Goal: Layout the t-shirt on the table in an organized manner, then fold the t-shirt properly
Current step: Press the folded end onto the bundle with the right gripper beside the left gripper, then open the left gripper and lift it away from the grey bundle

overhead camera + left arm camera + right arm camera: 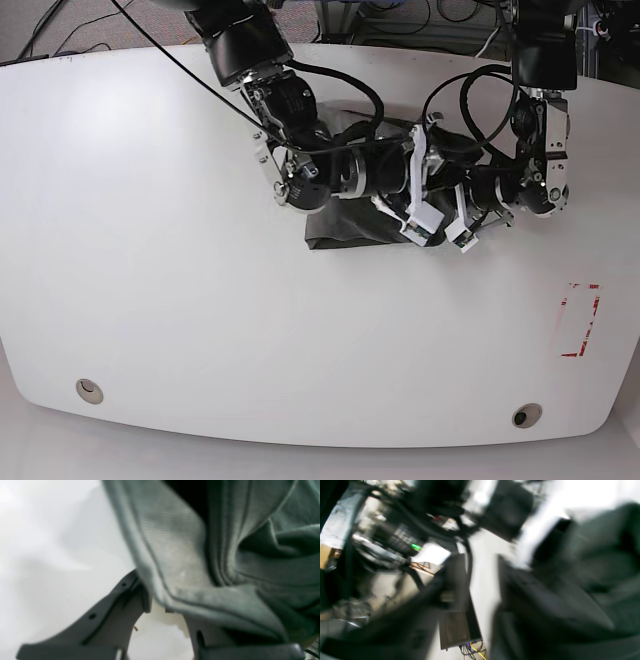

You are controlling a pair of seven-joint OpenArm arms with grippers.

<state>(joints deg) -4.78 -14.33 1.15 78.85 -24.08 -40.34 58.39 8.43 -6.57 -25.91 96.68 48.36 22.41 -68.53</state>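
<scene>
Glossy white counter (150,300) fills base view; cables and dark gear along top edge. T-shirt (345,225) bunched dark at upper centre, both arms over it. Red tape rectangle (578,320) lower right; grommet holes (89,390) near bottom edge. Left wrist view alone shows left hand (160,610) nearly closed, pinching grey-green hem. Right wrist view blurred: right hand (425,210) opening unclear, cannot tell.

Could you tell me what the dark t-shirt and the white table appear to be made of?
The dark grey-green t-shirt looks like soft knit cloth, likely cotton jersey: fine ribbed weave, stitched hem, loose folds. The glossy white table seems laminate or coated board: smooth sheen with soft reflections; the exact material cannot be told.
</scene>
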